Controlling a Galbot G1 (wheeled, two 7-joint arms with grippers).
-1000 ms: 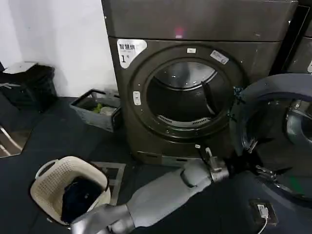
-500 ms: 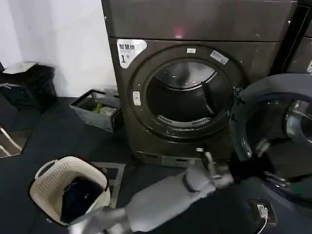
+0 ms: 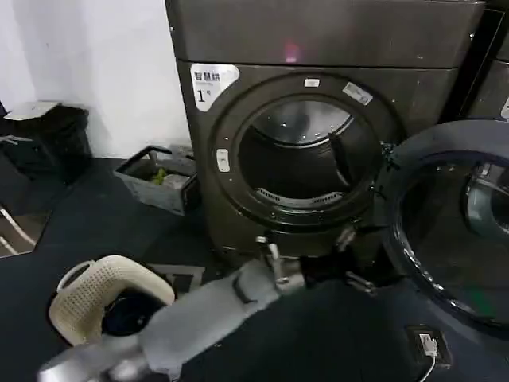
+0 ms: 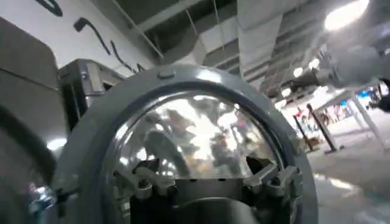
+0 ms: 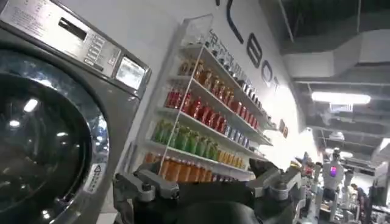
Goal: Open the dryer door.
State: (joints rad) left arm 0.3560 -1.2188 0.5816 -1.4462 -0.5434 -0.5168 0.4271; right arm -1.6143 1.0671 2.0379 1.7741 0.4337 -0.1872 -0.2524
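Spread fingers (image 4: 141,182) of the left gripper (image 3: 343,259) hold nothing, low in front of the dryer (image 3: 318,119) at about 5 o'clock from its round opening, while the dryer door (image 3: 445,231) hangs swung wide open at 3 o'clock, its dark inner side showing.
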